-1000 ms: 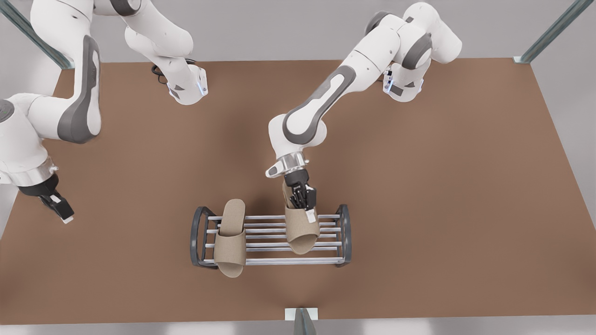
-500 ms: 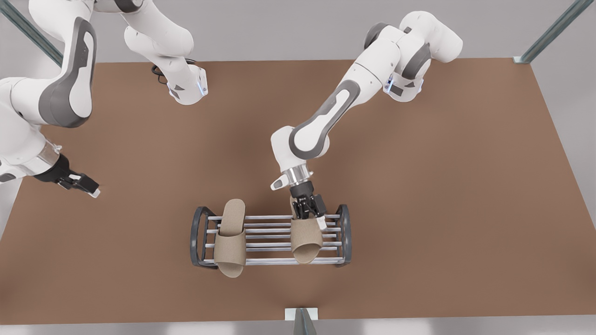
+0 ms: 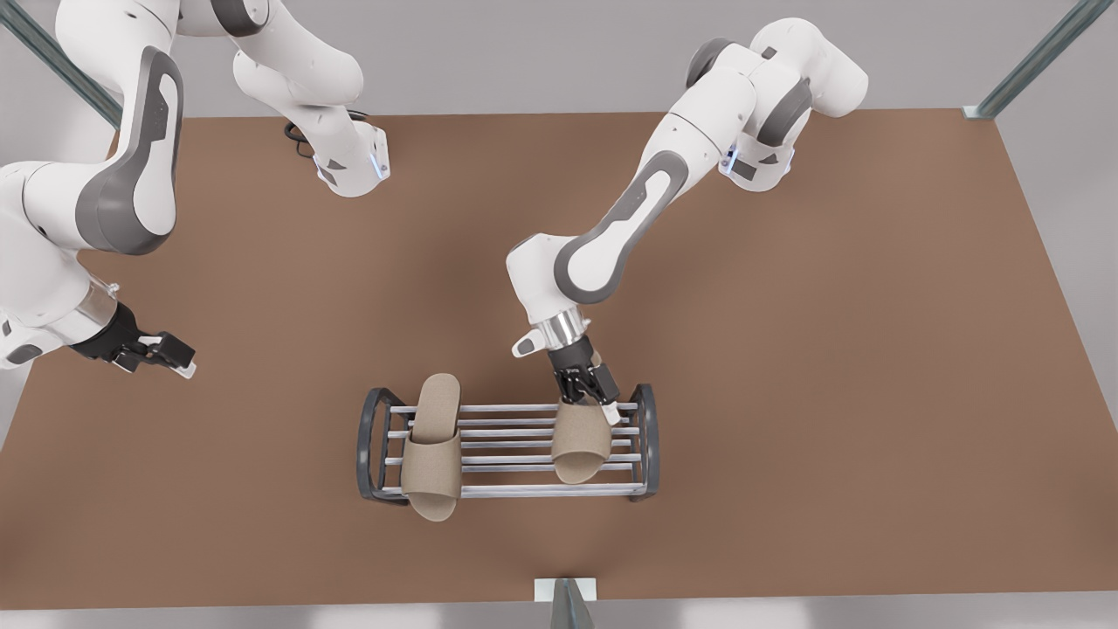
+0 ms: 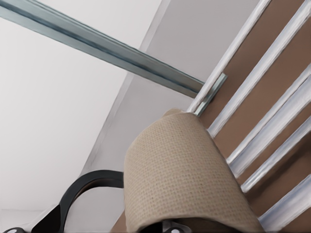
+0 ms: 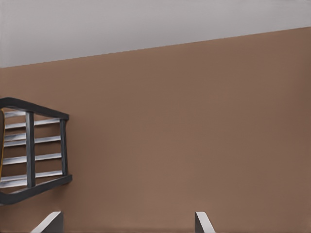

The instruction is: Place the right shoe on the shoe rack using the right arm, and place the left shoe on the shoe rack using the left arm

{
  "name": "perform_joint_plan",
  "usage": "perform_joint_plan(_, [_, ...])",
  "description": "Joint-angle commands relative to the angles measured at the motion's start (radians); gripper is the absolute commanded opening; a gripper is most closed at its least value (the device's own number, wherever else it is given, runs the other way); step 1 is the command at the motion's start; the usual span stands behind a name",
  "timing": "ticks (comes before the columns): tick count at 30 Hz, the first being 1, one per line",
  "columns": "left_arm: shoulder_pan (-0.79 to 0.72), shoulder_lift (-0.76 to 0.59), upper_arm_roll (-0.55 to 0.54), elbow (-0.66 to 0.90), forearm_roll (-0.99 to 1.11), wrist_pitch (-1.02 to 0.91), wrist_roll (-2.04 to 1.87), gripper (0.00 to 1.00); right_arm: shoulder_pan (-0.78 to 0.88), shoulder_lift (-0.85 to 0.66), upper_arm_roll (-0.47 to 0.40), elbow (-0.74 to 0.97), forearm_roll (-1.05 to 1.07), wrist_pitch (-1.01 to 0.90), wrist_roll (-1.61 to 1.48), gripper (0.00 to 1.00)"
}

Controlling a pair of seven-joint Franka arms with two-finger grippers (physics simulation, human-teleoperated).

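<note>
The shoe rack [image 3: 371,445] stands on the brown table, near its front edge. One tan slipper [image 3: 434,454] lies across the rods toward the front view's left, with nothing touching it. A second tan slipper [image 3: 581,441] lies on the rods toward the front view's right; my left gripper [image 3: 592,390] is open at the rear edge of its strap. Up close in the left wrist view are this slipper's woven strap [image 4: 180,174] and the silver rods [image 4: 262,97]. My right gripper [image 3: 179,358] hangs open and holds nothing, far off at the front view's left. Its wrist view has the rack's end frame [image 5: 31,150] beyond the spread fingertips [image 5: 203,222].
The brown table [image 3: 830,349] spreads wide around the rack. Both arm bases [image 3: 354,166] sit at the table's back edge. Metal frame posts [image 3: 1031,61] stand at the back corners, and a small bracket [image 3: 566,594] is at the front edge.
The left gripper has lowered the second slipper onto the rods and shifted it toward the front view's right. The right gripper has lifted and swung a little inward from the table's edge.
</note>
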Motion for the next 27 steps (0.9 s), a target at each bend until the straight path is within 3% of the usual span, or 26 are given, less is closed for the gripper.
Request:
perform_joint_plan(1, [0.000, -0.002, 0.000, -0.001, -0.010, -0.015, 0.166, 1.00, 0.000, -0.001, 0.000, 0.001, 0.002, -0.002, -0.122, 1.00])
perform_joint_plan(12, [-0.011, -0.103, -0.055, -0.130, -0.015, -0.127, 0.160, 1.00, 0.002, 0.020, 0.002, 0.022, 0.002, -0.002, -0.122, 1.00])
perform_joint_plan(17, [-0.009, -0.207, -0.187, -0.190, -0.092, -0.294, 0.159, 1.00, 0.002, 0.022, 0.002, 0.022, 0.002, -0.002, -0.122, 1.00])
perform_joint_plan(19, [-0.003, -0.247, -0.192, -0.118, -0.274, -0.331, 0.208, 1.00, 0.002, 0.023, 0.002, 0.022, 0.002, -0.002, -0.122, 1.00])
perform_joint_plan(20, [0.014, -0.247, -0.176, -0.006, -0.433, -0.391, 0.211, 1.00, 0.002, 0.023, 0.002, 0.024, 0.002, -0.002, -0.122, 1.00])
perform_joint_plan(22, [0.124, -0.272, -0.008, 0.143, -0.970, -0.437, 0.212, 1.00, 0.000, 0.023, 0.002, 0.024, 0.001, -0.002, -0.122, 1.00])
perform_joint_plan(23, [0.231, -0.313, 0.014, 0.142, -1.157, -0.463, 0.290, 1.00, 0.000, 0.023, 0.002, 0.024, 0.001, -0.002, -0.122, 1.00])
perform_joint_plan(25, [0.399, -0.394, 0.025, 0.140, -1.196, -0.595, 0.513, 1.00, 0.000, 0.023, 0.002, 0.037, 0.001, -0.003, -0.122, 1.00])
perform_joint_plan(26, [0.561, -0.472, -0.058, 0.062, -1.193, -0.606, 0.539, 1.00, -0.001, 0.017, 0.002, 0.040, -0.012, -0.016, -0.122, 1.00])
perform_joint_plan(27, [0.594, -0.537, -0.063, -0.031, -1.181, -0.563, 0.550, 1.00, -0.006, 0.007, -0.002, 0.056, -0.019, -0.083, -0.123, 1.00])
